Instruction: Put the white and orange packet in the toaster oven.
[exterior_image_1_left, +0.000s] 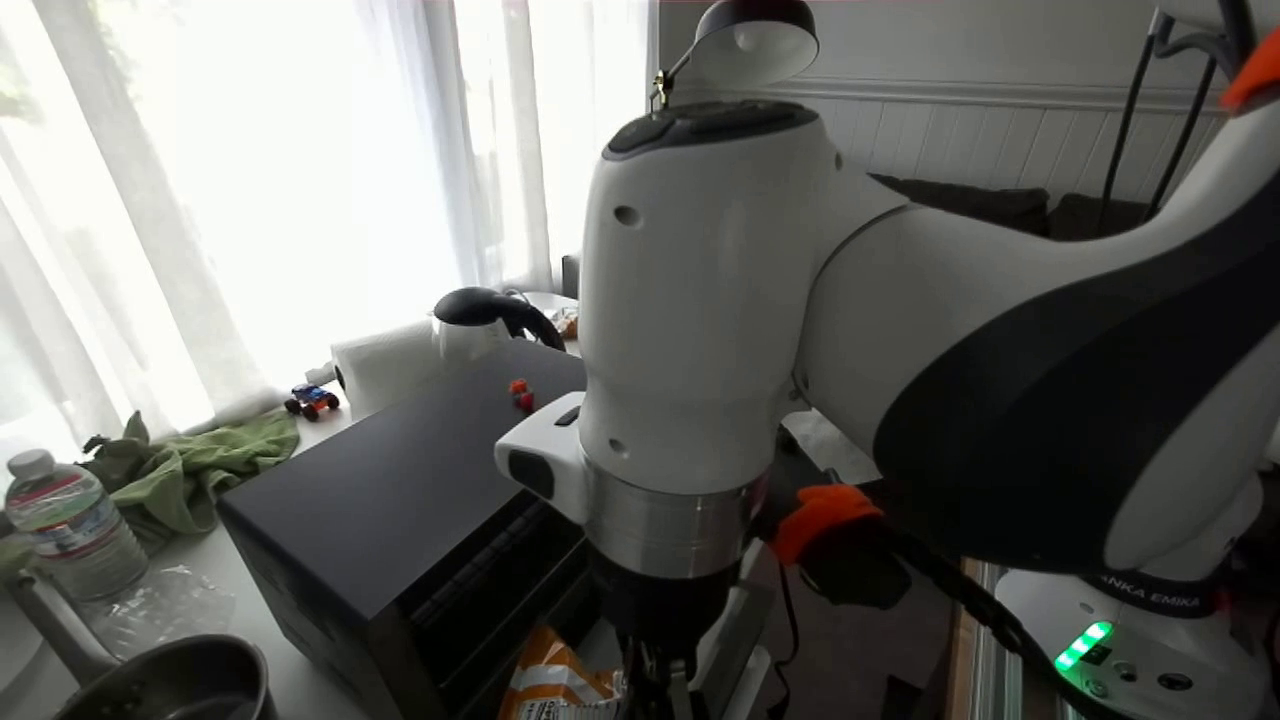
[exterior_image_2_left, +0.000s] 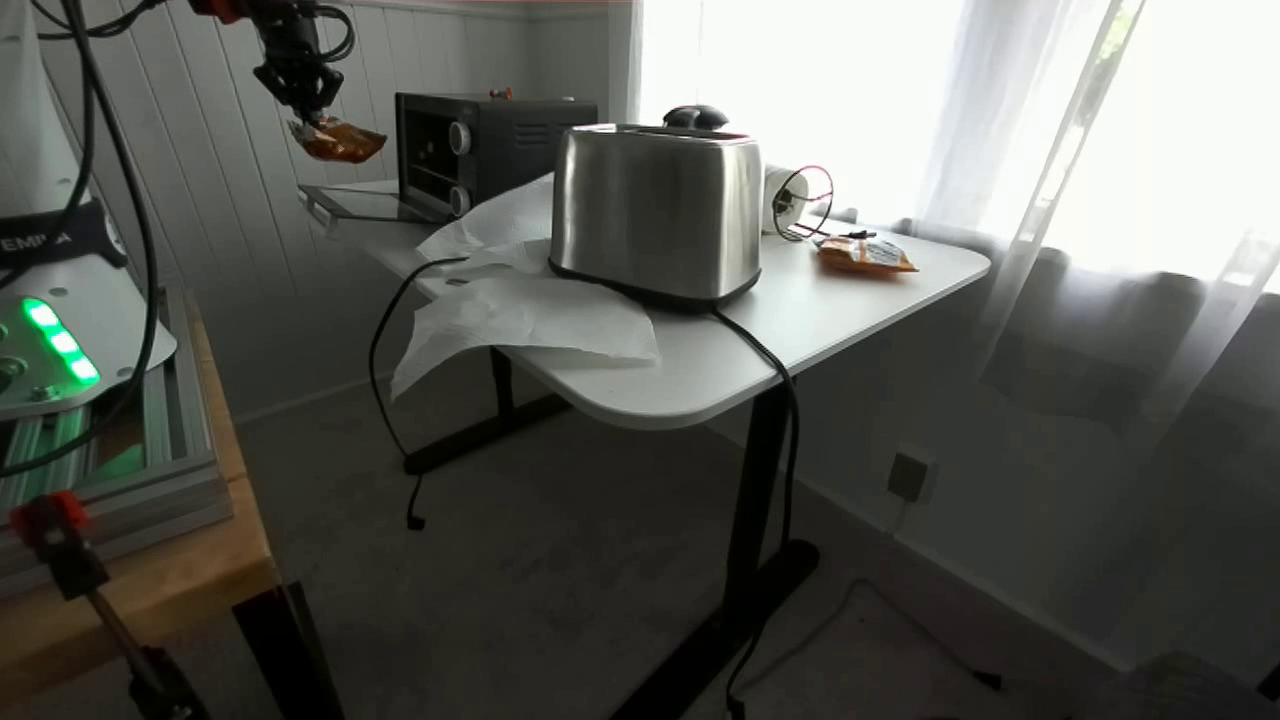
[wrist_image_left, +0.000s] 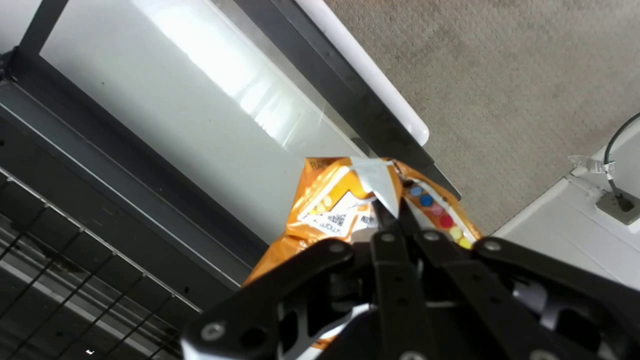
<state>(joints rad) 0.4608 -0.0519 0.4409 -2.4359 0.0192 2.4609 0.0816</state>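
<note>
The white and orange packet is pinched and creased between the fingertips of my gripper in the wrist view. The packet also shows in both exterior views, hanging below my gripper. The black toaster oven has its door lowered; it also shows in an exterior view. The open glass door lies below the packet in the wrist view, with the oven's wire rack at lower left. The packet is outside the cavity, in front of the opening and above the door. Part of it is hidden by my fingers.
A silver slot toaster and paper sheets are on the white table. Another orange packet lies at its far side. A tiny red object sits on the oven. A pot and bottle stand beside the oven.
</note>
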